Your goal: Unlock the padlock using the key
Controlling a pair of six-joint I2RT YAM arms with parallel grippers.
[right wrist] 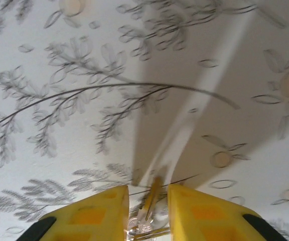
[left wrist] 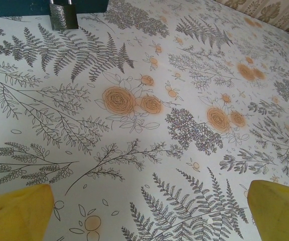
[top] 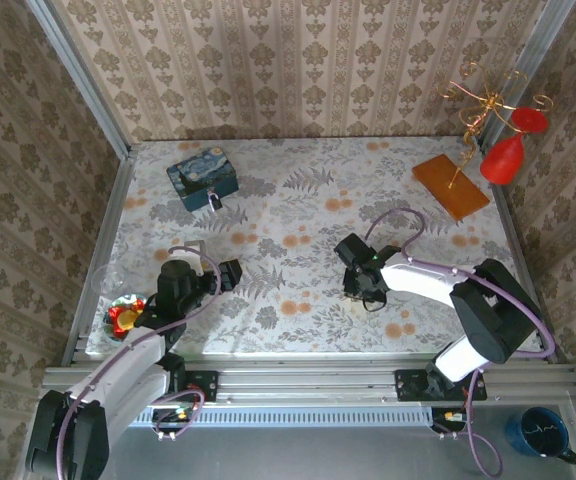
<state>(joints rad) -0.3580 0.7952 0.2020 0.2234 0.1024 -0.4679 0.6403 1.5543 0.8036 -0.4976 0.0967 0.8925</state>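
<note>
One padlock (top: 214,202) sits against the front of one blue painted box (top: 204,172), far left on your flowered table (top: 298,215). Your left gripper (left wrist: 147,203), fingers spread wide, faces it. Your right gripper (right wrist: 148,196), mid-table and well apart from the lock, is part open around one key (right wrist: 151,201). One orange board (top: 451,185) lies far right.

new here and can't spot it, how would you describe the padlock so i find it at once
Look to the far left of the floral table, where a blue starry-painting box sits. The padlock is at the box's near side: tiny, dark-bodied, with a thin silvery shackle, far smaller than the box.
</note>
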